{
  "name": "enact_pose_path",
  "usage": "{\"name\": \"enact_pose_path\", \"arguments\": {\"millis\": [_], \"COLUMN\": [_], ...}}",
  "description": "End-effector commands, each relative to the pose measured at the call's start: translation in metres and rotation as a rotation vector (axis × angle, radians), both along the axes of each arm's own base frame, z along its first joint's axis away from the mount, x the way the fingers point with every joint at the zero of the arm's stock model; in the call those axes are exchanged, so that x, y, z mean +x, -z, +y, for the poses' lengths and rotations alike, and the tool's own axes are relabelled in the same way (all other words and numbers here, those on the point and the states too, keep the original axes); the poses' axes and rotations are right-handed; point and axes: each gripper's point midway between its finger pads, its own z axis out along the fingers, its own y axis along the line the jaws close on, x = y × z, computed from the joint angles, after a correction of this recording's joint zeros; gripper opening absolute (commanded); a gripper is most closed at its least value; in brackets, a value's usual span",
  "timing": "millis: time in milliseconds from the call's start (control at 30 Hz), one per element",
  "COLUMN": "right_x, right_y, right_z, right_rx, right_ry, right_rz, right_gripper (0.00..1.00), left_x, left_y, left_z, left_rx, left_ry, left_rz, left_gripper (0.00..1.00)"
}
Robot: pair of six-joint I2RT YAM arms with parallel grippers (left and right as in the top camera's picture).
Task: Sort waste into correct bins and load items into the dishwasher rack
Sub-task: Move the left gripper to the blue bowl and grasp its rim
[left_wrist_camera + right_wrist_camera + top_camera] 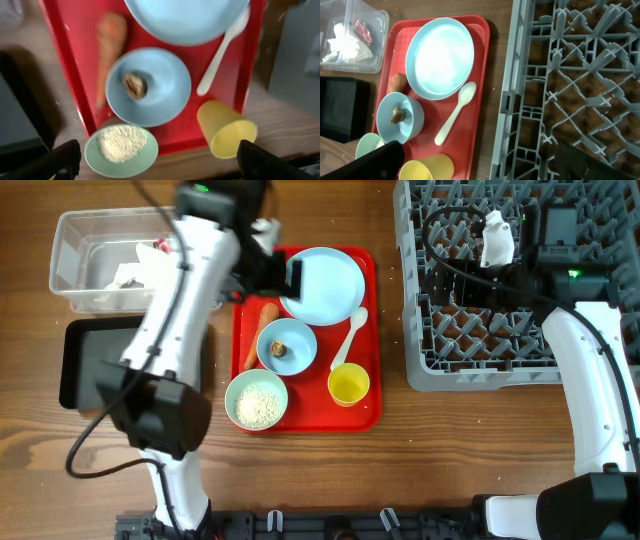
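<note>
Over the red tray [372,350], your left gripper [160,167] hangs with its fingers spread wide and nothing between them. Your right gripper [480,162] is likewise spread and empty, above the grey dishwasher rack [430,360]. The rack holds no dishes.

All items sit on the red tray:
- The pale blue plate [325,285] is at the far end.
- The light blue bowl [287,345] is just beside the plate, with the brown scrap [280,348] inside it.
- The green-white bowl [256,401] is at the near left corner, with the rice [258,405] heaped inside it.
- The yellow cup [349,385] is at the near right, mouth up.
- The white spoon [352,340] lies flat between plate and cup, bowl end by the plate rim.

Waste:
- The carrot [262,330] lies on the tray along its left edge, just beside the light blue bowl.
- The napkin [342,42] and the red wrapper [362,31] are inside the clear tub [75,240], left of the tray.
- Any print on the wrapper is too small to read.

The black tray [85,360] sits just in front of the tub, partly hidden by your left arm. A green LED is lit on each arm.
</note>
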Motion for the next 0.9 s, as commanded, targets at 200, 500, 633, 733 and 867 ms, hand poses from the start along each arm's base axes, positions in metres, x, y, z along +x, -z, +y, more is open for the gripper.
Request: {"name": "enact_pose_path", "arguments": {"millis": [200, 500, 633, 733, 867], "right_x": [0.004, 0.003, 0.003, 0.003, 0.003], "right_y": [-0.007, -0.007, -0.007, -0.007, -0.007], "right_z": [0.005, 0.005, 0.005, 0.005, 0.005], "right_rx": [0.017, 0.019, 0.019, 0.019, 0.018], "right_ry": [-0.009, -0.007, -0.007, -0.007, -0.007], "right_rz": [-0.016, -0.011, -0.010, -0.011, -0.011], "right_gripper": [1.00, 1.00, 1.00, 1.00, 1.00], "left_x": [-0.036, -0.030, -0.032, -0.035, -0.036], "left_y": [0.098, 0.132, 0.140, 0.144, 0.149], "left_z": [-0.053, -0.050, -0.050, -0.049, -0.048], "left_rx": [0.110, 0.123, 0.122, 0.124, 0.126], "left_ry": [0.042, 0.039, 0.044, 0.045, 0.045], "left_rz": [0.031, -0.019, -0.020, -0.016, -0.015], "left_gripper": [0.90, 0.61, 0.49, 0.42, 0.28]}}
